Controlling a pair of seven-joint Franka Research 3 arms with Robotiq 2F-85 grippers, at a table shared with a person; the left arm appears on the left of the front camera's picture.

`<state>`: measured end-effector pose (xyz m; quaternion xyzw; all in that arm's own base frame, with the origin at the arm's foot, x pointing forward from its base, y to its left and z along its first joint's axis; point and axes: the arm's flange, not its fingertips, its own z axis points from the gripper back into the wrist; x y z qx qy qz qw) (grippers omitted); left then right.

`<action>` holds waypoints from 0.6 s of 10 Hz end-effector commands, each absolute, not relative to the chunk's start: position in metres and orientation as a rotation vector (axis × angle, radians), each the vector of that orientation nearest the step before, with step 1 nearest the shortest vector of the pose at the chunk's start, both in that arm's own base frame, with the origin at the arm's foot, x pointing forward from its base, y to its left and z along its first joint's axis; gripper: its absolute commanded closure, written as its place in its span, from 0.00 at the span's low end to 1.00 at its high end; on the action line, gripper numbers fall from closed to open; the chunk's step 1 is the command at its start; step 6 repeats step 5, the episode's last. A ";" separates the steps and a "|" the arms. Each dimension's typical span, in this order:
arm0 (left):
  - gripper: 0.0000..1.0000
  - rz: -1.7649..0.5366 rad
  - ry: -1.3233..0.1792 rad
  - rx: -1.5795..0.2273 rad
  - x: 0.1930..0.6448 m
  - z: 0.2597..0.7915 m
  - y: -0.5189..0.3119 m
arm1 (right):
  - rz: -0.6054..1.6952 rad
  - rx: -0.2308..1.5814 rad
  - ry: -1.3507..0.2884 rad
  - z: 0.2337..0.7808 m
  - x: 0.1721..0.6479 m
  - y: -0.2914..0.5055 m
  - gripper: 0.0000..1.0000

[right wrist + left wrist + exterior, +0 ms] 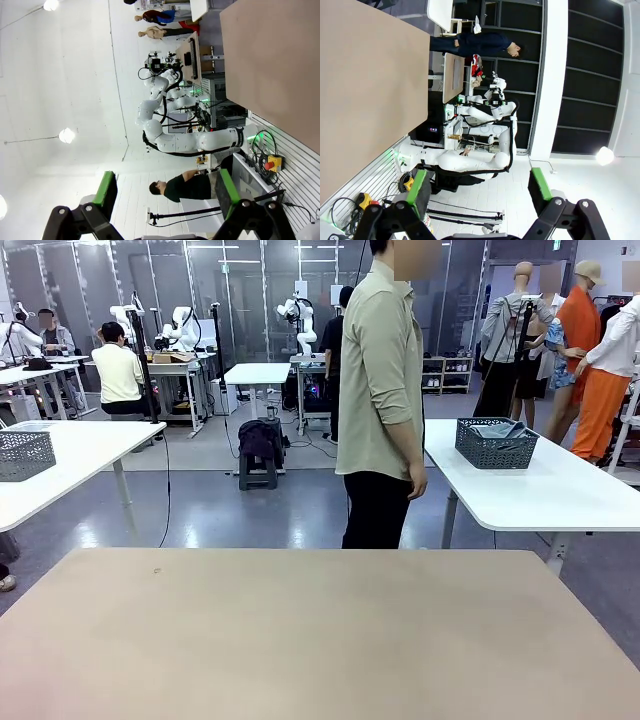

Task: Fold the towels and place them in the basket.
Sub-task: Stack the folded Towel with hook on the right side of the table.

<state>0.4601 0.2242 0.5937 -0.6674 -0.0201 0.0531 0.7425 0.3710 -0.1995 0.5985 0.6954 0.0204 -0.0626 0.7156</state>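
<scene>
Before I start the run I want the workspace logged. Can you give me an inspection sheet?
Surface: tan table, bare.
Job's things: dark basket holding folded cloth, on the white table to the right behind the person.
Clutter: nothing seen.
Grippers: left gripper open; right gripper open; both hold nothing.
Cables: bundles by the red stop button.
Surroundings: second basket on the left white table.

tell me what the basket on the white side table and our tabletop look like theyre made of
The basket looks like dark grey moulded plastic: its walls are a regular mesh of holes under a solid rim. The tabletop has a matte, pale tan, even surface with no visible grain, probably laminate or a mat, though the front view leaves that open.
</scene>
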 end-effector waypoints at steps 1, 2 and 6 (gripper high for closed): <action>0.00 0.125 -0.062 -1.446 0.459 0.596 0.223 | -0.137 1.538 0.049 0.599 0.371 -0.197 0.00; 0.00 0.125 -0.062 -1.446 0.459 0.596 0.223 | -0.137 1.538 0.049 0.599 0.371 -0.197 0.00; 0.00 0.125 -0.062 -1.446 0.459 0.596 0.223 | -0.137 1.538 0.049 0.599 0.371 -0.197 0.00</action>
